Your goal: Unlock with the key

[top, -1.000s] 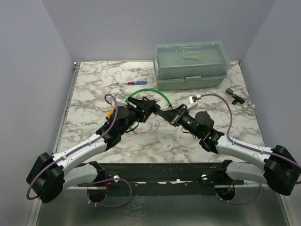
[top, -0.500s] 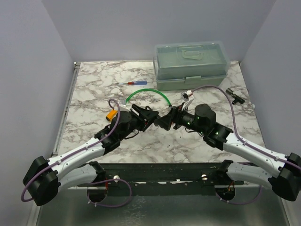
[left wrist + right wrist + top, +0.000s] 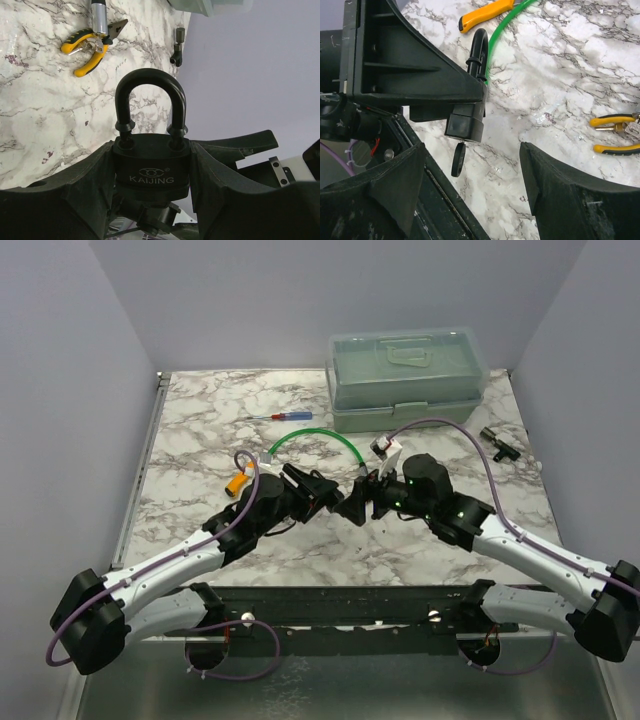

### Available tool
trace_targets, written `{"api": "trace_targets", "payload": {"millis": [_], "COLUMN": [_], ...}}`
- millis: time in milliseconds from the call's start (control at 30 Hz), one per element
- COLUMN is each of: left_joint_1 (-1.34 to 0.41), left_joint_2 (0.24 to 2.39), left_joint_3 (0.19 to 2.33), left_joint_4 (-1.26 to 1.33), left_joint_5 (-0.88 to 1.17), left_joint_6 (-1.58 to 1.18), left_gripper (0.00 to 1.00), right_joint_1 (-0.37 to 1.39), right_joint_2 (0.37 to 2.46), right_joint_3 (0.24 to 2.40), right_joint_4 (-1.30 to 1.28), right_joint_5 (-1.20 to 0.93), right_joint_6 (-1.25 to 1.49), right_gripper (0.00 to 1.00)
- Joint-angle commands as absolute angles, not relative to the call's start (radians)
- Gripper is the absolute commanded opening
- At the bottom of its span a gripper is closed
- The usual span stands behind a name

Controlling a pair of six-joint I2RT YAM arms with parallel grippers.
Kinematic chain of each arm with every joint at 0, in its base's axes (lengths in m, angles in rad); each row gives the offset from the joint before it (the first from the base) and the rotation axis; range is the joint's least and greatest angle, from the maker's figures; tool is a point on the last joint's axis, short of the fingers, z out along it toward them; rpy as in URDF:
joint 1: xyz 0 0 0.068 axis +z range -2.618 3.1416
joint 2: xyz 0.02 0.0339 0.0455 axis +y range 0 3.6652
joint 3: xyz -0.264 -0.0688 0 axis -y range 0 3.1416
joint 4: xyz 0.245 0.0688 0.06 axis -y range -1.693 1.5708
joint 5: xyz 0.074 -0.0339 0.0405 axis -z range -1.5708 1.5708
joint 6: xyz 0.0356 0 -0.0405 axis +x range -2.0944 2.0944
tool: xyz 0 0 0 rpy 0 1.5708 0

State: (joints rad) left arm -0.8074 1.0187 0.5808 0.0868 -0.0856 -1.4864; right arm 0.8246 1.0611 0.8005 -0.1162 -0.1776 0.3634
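Marbled desk (image 3: pixel 200 420) and pale lilac walls fill the top view, where you see both claws tip to tip at mid-desk. Consult the left wrist view: the left claw (image 3: pixel 151 172) clamps a black padlock (image 3: pixel 151 167), shackle upright. Only the right wrist view shows you the key (image 3: pixel 458 159). It hangs from the padlock's underside, between the wide-spread fingers of the right claw (image 3: pixel 471 150) and clear of both.
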Motion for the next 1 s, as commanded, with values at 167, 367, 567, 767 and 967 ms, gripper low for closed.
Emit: {"api": "trace_targets", "payload": {"millis": [167,367,567,767,967], "left_joint_1": [-0.813,-0.813,-0.813,-0.813,-0.813], "left_joint_2": [1.040,1.065,1.085,1.109,1.120], "left_joint_3": [0.638,0.637,0.631,0.629,0.629], "left_joint_4": [0.183,0.212,0.247,0.267,0.285], "left_joint_5": [-0.048,-0.048,-0.058,-0.049,-0.045], "left_joint_6": [-1.498,-1.517,-1.524,-1.535,-1.541], "left_gripper": [0.00,0.00,0.00,0.00,0.00], "right_joint_1": [0.822,0.824,0.823,0.824,0.824], "right_joint_2": [1.101,1.160,1.190,1.207,1.231], "right_joint_3": [0.822,0.834,0.808,0.778,0.764], "right_joint_4": [-0.056,-0.023,0.042,0.091,0.107], "right_joint_5": [-0.170,-0.135,-0.085,-0.023,-0.006], "right_joint_6": [0.349,0.412,0.504,0.570,0.593], "right_gripper": [0.80,0.76,0.72,0.65,0.60]}}
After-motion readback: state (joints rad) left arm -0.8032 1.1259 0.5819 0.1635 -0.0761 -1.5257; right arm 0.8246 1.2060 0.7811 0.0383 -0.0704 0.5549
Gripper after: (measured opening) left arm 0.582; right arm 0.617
